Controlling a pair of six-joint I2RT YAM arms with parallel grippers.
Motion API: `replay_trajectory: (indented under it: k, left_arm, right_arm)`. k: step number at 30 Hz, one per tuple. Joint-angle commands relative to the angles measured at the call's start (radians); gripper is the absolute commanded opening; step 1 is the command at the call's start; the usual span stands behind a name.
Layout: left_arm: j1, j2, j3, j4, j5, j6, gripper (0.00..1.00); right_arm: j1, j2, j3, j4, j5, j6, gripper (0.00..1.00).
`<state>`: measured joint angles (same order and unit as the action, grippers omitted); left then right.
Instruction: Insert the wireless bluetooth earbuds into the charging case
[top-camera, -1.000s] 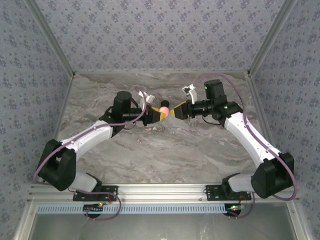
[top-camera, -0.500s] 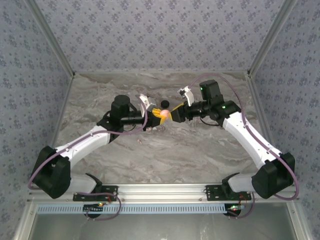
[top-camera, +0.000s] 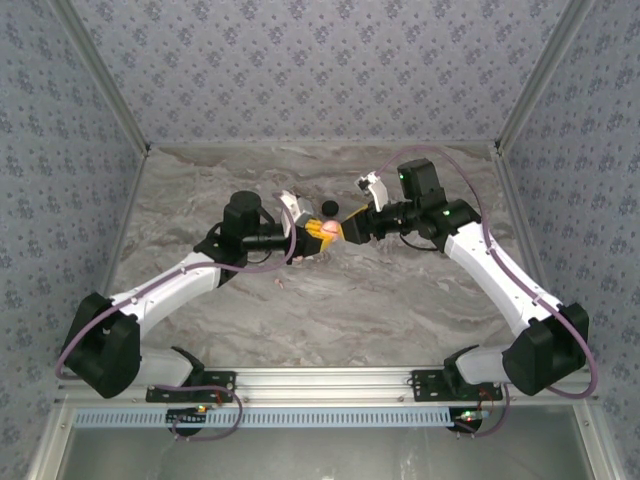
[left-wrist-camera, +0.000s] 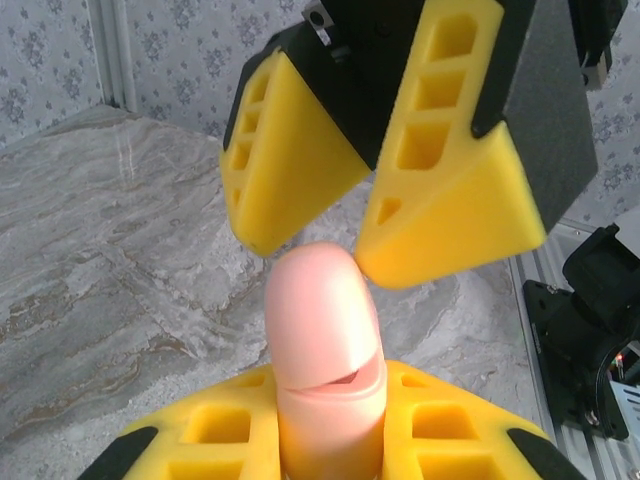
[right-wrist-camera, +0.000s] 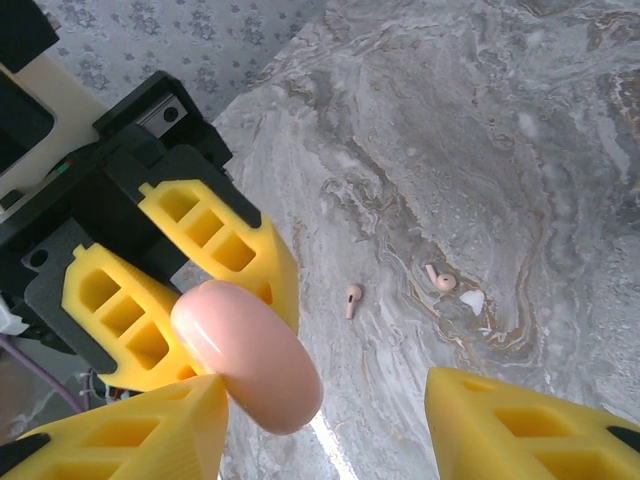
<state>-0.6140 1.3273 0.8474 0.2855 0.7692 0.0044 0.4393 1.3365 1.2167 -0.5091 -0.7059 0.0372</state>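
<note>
Because my left jaws clamp the charging case (left-wrist-camera: 325, 320) above the table (right-wrist-camera: 500, 150), I hold the right jaws apart at its free end, likely to open it.

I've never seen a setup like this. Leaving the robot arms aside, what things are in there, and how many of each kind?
pale pink earbuds, lying on the table: 2
pink charging case, held by the left gripper: 1
black round object: 1
small white bit, beside one earbud: 1
Total: 5
</note>
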Motion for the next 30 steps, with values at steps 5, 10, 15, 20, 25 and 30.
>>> replay_trajectory:
  k: [5,10,15,20,25,30]
  left_arm:
    - [-0.029,-0.054,0.006,-0.004,0.045,0.047,0.15]
    - [-0.026,-0.06,0.002,-0.018,-0.061,0.027,0.15]
    - [0.011,-0.069,-0.012,-0.016,-0.149,-0.04,0.15]
    - [0.053,-0.103,-0.041,-0.02,-0.215,-0.103,0.15]
    - [0.064,-0.189,-0.093,-0.039,-0.282,-0.118,0.16]
    - [0.066,-0.29,-0.136,-0.1,-0.329,-0.115,0.16]
  right_arm:
    - [-0.005,0.007,0.035,0.002,0.105,0.037,0.56]
    - [-0.012,-0.016,0.022,0.016,0.151,0.064,0.56]
    - [-0.031,-0.032,0.0,0.0,0.308,0.11,0.57]
    - [-0.046,0.027,-0.016,-0.019,0.325,0.134,0.57]
    - [-0.022,0.14,-0.016,0.002,0.274,0.151,0.55]
    - [0.021,0.265,-0.007,0.052,0.243,0.181,0.51]
